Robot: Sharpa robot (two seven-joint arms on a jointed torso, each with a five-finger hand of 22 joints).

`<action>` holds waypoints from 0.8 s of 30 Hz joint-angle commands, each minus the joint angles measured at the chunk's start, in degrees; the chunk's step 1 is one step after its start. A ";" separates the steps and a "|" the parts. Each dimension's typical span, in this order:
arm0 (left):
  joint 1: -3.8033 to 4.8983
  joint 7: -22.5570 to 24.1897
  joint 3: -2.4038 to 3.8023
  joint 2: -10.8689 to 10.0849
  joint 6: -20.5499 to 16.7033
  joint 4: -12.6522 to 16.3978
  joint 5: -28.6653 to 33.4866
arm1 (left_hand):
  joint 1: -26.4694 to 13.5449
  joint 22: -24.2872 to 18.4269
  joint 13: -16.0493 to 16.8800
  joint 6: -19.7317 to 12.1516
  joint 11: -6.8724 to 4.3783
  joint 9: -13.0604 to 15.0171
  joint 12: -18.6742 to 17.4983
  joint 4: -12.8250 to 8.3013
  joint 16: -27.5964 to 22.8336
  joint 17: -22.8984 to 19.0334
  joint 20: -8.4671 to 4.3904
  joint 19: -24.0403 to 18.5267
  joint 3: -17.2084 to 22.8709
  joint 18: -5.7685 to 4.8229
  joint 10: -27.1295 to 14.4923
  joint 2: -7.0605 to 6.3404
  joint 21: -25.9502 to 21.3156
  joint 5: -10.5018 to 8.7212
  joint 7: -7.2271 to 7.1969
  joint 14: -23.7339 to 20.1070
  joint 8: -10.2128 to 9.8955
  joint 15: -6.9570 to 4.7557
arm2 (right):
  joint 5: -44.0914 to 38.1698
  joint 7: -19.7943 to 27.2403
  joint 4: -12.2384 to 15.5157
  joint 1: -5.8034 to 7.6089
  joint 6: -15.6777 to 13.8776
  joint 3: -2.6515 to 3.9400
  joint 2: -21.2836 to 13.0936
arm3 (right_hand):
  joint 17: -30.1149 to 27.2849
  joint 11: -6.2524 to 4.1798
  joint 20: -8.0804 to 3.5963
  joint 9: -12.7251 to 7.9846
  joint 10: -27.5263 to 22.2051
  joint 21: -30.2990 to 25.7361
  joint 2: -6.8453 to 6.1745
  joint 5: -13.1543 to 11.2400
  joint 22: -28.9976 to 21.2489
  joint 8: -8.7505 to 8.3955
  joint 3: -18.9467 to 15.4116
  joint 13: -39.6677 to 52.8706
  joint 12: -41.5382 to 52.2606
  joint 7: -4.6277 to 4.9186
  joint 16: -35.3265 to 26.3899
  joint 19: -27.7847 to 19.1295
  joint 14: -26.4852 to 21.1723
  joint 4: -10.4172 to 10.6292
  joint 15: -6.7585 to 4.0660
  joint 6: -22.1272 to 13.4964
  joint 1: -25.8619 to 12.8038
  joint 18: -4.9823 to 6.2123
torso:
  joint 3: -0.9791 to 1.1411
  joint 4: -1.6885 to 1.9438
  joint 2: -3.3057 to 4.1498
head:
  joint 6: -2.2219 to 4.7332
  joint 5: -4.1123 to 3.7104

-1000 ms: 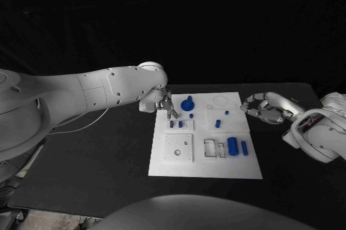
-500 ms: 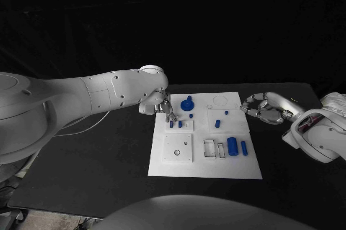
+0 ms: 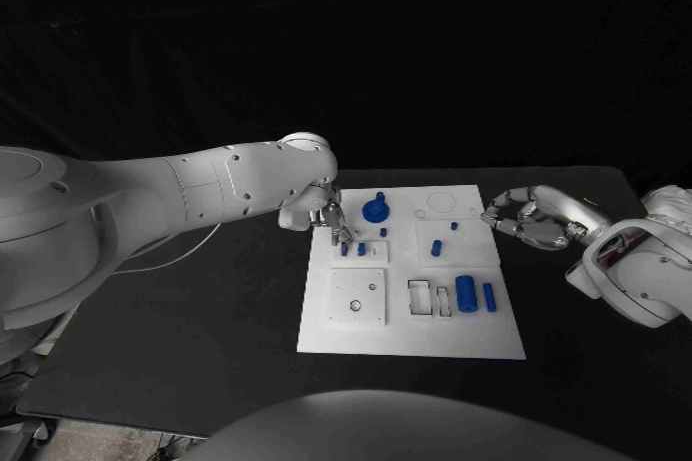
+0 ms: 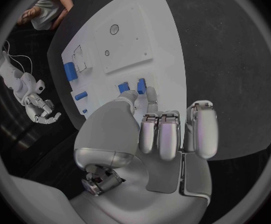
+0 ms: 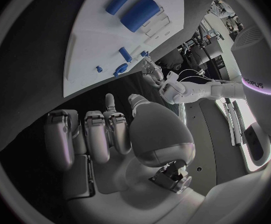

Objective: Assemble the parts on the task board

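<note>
Board (image 3: 411, 326) was white, mid-table, blue parts (image 3: 466, 290) on it. Left hand (image 3: 330, 219) sat at its far-left edge, fingertips on small pegs (image 3: 351, 248); grasp unclear. Right hand (image 3: 522, 218) curled, nothing in it, just off the board's right edge.

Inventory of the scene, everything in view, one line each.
Table: 1, black, under everything.
Task board: 1, white, mid-table.
Round part: 1, blue, board's far left area.
Small pegs: 2, blue, by the left fingertips.
Small pegs: 3, blue, board's far middle to far right.
Large cylinder: 1, blue, board's right side.
Slim bar: 1, blue, right of the cylinder.
Left hand: silver, over the board's far left edge.
Right hand: silver, fingers curled, off the board's right edge.
</note>
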 commanded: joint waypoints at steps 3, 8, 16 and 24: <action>-0.39 -0.61 0.05 0.35 -0.57 -0.18 -0.48 | 0.62 12.40 15.09 -0.60 -0.31 0.03 -0.20 -0.01 0.14 15.06 -0.11 1.07 0.36 -0.66 5.85 -0.04 -0.31 0.84 0.00 6.02 -0.16 -0.22 | -0.30 0.11 0.12 -0.06 0.96 0.00 0.04 | 15.10 0.35 0.36 -0.09 6.11 -0.05 -0.09 0.28 13.17 0.25 -0.14 15.10 0.22 0.01 0.20 1.77 6.08 -0.19 0.30 0.16 0.61 0.64 | 0.00 -0.04 0.00 | 0.00 0.03; -0.77 -0.17 0.05 0.47 -0.79 -0.47 -0.41 | 0.82 12.40 15.09 -0.76 -0.27 0.00 -0.20 -0.04 0.14 15.06 -0.09 1.06 0.61 -0.66 5.85 0.01 -0.30 1.76 0.04 6.02 -0.36 -0.20 | -0.30 -0.04 0.14 -0.06 1.15 0.00 -0.03 | 15.10 0.35 0.36 -0.10 6.11 -0.09 -0.07 0.28 13.15 0.27 -0.13 15.10 0.22 0.01 0.20 1.73 6.08 -0.18 0.30 0.19 0.63 0.65 | 0.01 0.00 0.02 | 0.00 -0.04; -1.23 1.54 0.05 0.57 -2.52 -0.77 -0.25 | 2.02 12.41 15.09 -0.69 -0.33 0.19 -0.20 -0.21 0.14 15.06 -0.09 1.04 1.78 -0.66 5.85 -0.07 -0.25 5.08 -0.05 6.02 -0.44 -0.21 | -0.30 -0.24 0.17 -0.06 1.31 0.00 -0.07 | 15.10 0.35 0.36 -0.11 6.11 -0.13 -0.03 0.30 13.13 0.30 -0.11 15.10 0.22 0.00 0.20 1.69 6.08 -0.19 0.30 0.23 0.68 0.67 | 0.02 0.01 0.00 | 0.00 0.05; -1.36 3.07 0.05 0.61 -4.37 -0.83 0.30 | 3.50 12.44 15.09 -0.29 -0.59 0.93 -0.20 -0.41 0.14 15.06 -0.23 1.06 3.57 -0.68 5.85 -0.11 -0.13 8.06 -0.34 6.02 0.19 -0.40 | -0.30 -0.43 0.17 -0.07 1.39 0.00 -0.03 | 15.10 0.34 0.36 -0.14 6.11 -0.16 0.06 0.34 13.12 0.34 -0.03 15.10 0.22 -0.01 0.20 1.67 6.08 -0.24 0.30 0.30 0.84 0.68 | 0.01 0.00 -0.01 | 0.00 0.16</action>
